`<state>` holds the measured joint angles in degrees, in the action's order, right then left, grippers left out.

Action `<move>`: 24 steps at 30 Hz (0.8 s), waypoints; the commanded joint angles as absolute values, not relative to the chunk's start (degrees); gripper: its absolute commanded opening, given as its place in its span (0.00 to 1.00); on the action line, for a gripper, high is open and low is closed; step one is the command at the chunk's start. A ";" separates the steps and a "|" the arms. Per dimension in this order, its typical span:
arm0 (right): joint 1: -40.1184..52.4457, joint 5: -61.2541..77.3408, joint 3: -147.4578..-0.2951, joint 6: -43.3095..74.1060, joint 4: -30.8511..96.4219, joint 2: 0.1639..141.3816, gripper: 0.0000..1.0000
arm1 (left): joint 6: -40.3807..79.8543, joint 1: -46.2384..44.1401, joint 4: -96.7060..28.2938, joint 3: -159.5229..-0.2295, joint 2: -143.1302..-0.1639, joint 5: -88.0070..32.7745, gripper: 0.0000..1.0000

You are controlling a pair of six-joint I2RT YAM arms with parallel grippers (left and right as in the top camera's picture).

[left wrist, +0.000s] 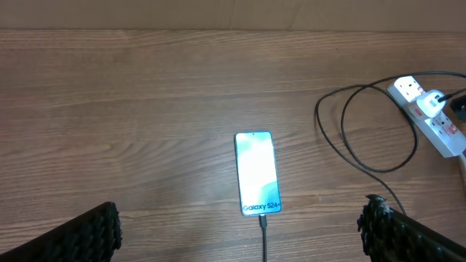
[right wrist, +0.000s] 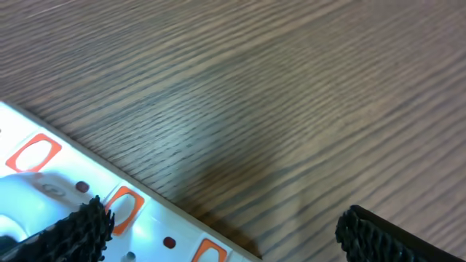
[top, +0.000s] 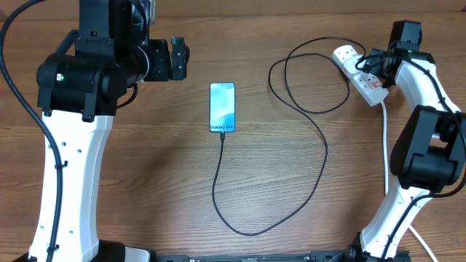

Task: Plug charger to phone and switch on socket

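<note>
The phone [top: 223, 107] lies flat mid-table, screen lit, "Galaxy" text at its near end. The charger [top: 318, 149] is a thin black cable; its connector tip [left wrist: 263, 218] sits in the phone's [left wrist: 257, 173] near end. From there it loops across the table to the socket [top: 358, 73], a white strip at the far right. My right gripper [top: 373, 65] hovers open just over the socket [right wrist: 156, 227], one finger [right wrist: 73, 233] above its orange-red switches [right wrist: 120, 207]. My left gripper [top: 178, 58] is open, raised left of the phone, nothing between its fingers [left wrist: 95, 233].
A thick white lead [top: 384, 145] runs from the socket down the right side beside the right arm's base. The black cable's big loop [top: 247, 231] lies in the near middle of the wooden table [top: 145, 160], with a smaller coil [top: 309, 73] by the socket.
</note>
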<state>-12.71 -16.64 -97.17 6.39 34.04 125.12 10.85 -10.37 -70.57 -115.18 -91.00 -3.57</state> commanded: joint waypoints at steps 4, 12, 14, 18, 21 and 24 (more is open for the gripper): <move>-13.89 -15.33 -98.21 2.94 33.41 125.62 1.00 | 11.84 -10.15 -70.52 -115.22 -91.13 -2.76 1.00; -14.74 -14.22 -98.21 6.37 34.20 128.09 1.00 | 11.81 -10.15 -70.52 -115.22 -91.13 -2.74 1.00; -14.81 -10.28 -98.21 6.37 34.06 128.09 1.00 | 11.84 -10.15 -70.52 -115.22 -91.13 -2.74 1.00; -14.81 -5.43 -98.24 6.44 34.09 128.07 1.00 | 11.84 -10.15 -70.52 -115.22 -91.13 -2.76 1.00; -14.87 -5.45 -98.24 6.44 34.09 128.07 1.00 | 11.81 -10.15 -70.52 -115.22 -91.13 -2.76 1.00; -15.03 -6.13 -98.24 8.03 33.82 128.07 1.00 | 11.81 -10.15 -70.52 -115.22 -91.13 -2.74 1.00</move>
